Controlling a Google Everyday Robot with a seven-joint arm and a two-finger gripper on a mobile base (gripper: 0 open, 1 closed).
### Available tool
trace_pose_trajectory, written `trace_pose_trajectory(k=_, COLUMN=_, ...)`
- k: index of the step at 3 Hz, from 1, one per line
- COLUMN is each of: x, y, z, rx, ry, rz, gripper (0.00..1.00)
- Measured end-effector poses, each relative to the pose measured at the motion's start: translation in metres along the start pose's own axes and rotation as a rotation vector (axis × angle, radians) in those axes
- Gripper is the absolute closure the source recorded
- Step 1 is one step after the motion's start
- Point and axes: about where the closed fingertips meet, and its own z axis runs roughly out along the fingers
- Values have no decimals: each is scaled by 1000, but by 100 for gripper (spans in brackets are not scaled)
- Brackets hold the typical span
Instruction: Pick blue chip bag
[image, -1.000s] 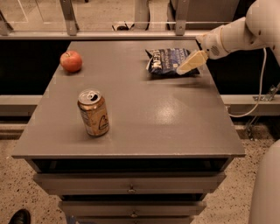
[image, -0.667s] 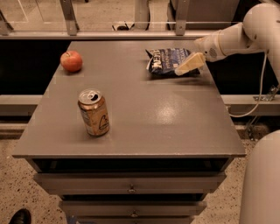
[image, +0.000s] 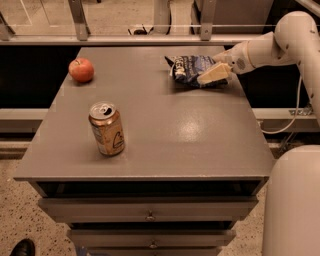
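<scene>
The blue chip bag (image: 190, 69) lies crinkled on the grey table (image: 165, 125) at the far right. My gripper (image: 212, 75) reaches in from the right on the white arm and rests over the bag's right end, its tan finger (image: 214, 73) lying on the foil.
A gold-tan drink can (image: 106, 129) stands at the front left of the table. A red apple (image: 81, 70) sits at the far left. The white arm (image: 280, 42) spans the right edge. Drawers run below the tabletop. A rail and glass stand behind the table.
The gripper has shifted slightly down and left over the bag's right end. The bag, can and apple have not moved.
</scene>
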Motion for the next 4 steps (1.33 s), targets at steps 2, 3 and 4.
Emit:
trace_pose_trajectory(k=2, x=-16, y=12, z=-10, rx=-39, ry=-41, rz=4, gripper=83)
trace_pose_trajectory(k=3, x=-34, y=25, z=-26, rx=-64, ry=-72, rz=-8, gripper=100)
trace_pose_trajectory(k=4, x=-85, y=61, z=-72, rx=-51, ry=-153, rz=-62, gripper=100)
